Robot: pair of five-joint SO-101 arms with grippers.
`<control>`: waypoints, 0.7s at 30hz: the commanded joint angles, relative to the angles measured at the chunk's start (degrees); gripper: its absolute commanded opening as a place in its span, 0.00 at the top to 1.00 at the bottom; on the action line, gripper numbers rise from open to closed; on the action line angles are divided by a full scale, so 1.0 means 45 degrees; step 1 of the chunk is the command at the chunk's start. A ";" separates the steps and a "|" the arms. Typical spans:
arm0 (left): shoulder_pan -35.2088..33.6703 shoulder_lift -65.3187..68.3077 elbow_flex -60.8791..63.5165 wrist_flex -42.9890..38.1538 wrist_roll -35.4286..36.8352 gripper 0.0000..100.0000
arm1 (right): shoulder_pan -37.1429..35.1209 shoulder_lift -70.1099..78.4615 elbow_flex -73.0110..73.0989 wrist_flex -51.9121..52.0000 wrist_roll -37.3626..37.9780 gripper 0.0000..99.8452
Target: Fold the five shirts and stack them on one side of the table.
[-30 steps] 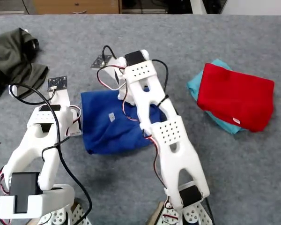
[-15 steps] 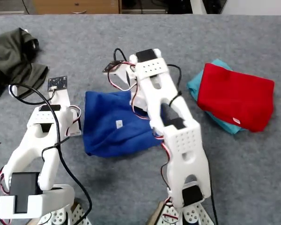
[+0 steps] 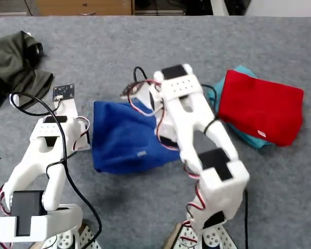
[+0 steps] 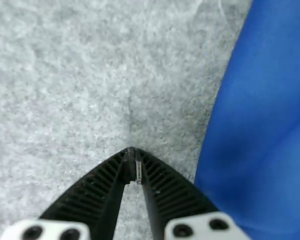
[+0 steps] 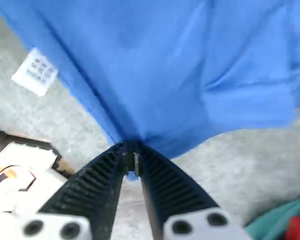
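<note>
I see the grey felt-covered table (image 3: 280, 197) running edge to edge. The rumpled blue cotton shirt (image 3: 122, 140) lies just off centre toward 9 o'clock, partly gathered, with its edge toward 3 o'clock lifted under my right arm. A folded red shirt (image 3: 259, 106) sits at 3 o'clock on top of a teal shirt (image 3: 214, 94), which peeks out along the red one's edges. A crumpled dark olive shirt (image 3: 13, 65) is heaped at 10 o'clock, well apart from the rest. My right gripper (image 5: 130, 156) is clamped on a fold of the blue shirt's edge. My left gripper (image 4: 133, 161) has its jaws together on nothing, low over bare felt just beside the blue shirt. A small white tag (image 5: 35, 71) hangs off the blue cloth.
</note>
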 commanded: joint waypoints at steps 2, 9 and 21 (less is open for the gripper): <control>0.0098 -0.0029 -0.0625 -0.0156 0.0078 0.98 | 0.0264 -0.2354 0.3389 -0.1133 0.0156 1.00; 0.0137 -0.0029 -0.0625 -0.0156 0.0078 0.98 | 0.0244 -0.5050 0.3878 -0.1465 0.0098 1.00; 0.0137 -0.0029 -0.0625 -0.0156 0.0078 0.98 | 0.0166 0.0498 -0.2022 -0.2012 -0.0742 1.00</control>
